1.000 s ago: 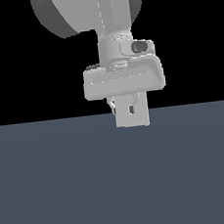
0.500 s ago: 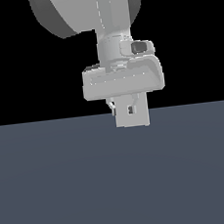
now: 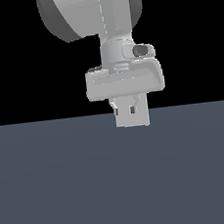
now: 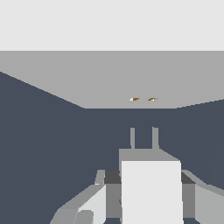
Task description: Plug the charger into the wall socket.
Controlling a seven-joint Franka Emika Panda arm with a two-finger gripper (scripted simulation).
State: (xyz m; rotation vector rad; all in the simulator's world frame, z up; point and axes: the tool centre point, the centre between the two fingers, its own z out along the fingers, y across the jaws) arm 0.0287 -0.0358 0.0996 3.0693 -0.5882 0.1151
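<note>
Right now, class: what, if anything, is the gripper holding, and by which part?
The gripper holds the charger by its two side faces, fingers pressed on either side; its two prongs project forward, free, toward the wall socket.

In the exterior view, the arm (image 3: 93, 12) is cut off by the top edge, and the fingertips show in front of the light block (image 3: 132, 115) under the gripper (image 3: 128, 104), but whether they clamp it cannot be told from there. In the wrist view, the charger (image 4: 151, 192) is cut by the lower edge and leaves the fingers (image 4: 92, 203) beside it in plain view. The wall socket (image 4: 109, 78) runs off both sides, its two small slots (image 4: 142, 99) too tiny to read clearly.
</note>
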